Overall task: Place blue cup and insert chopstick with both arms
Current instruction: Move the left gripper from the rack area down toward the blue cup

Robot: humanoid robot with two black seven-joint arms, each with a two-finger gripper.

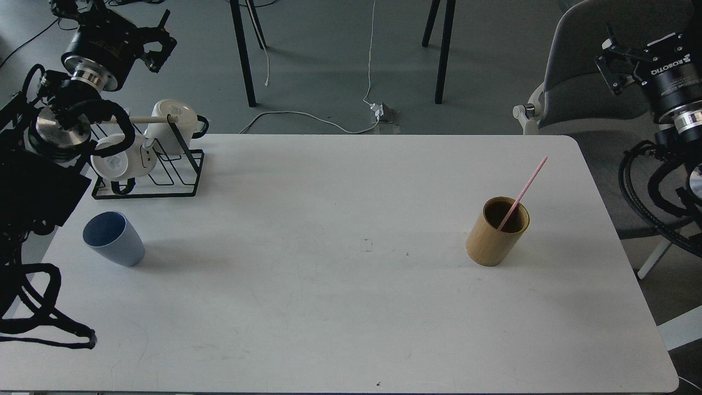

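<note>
At the far left, the left gripper (156, 48) is raised above the table's back corner, well clear of everything; its dark fingers look parted, with nothing between them. Below it a black wire rack (164, 175) holds white mugs (173, 123) on a wooden peg. In front of the rack, near the left edge of the white table (329, 307), the blue cup (113, 238) stands upright and alone, mouth up.

The centre of the table is bare. Toward the right stands a tan bamboo holder (498, 231), and the pink chopstick (522, 193) leans inside it, its upper end pointing up and to the right past the rim.

At the far right, the right gripper (617, 60) hangs beyond the table edge, fingers apart and holding nothing.

Neither thing appears to have been picked up yet. For the cup, the left arm should probably descend from above and beside it, close across the wall below the rim, and keep it level. The chopstick likely wants a pinch high on its exposed length, drawn along its lean so the holder does not tip.
</note>
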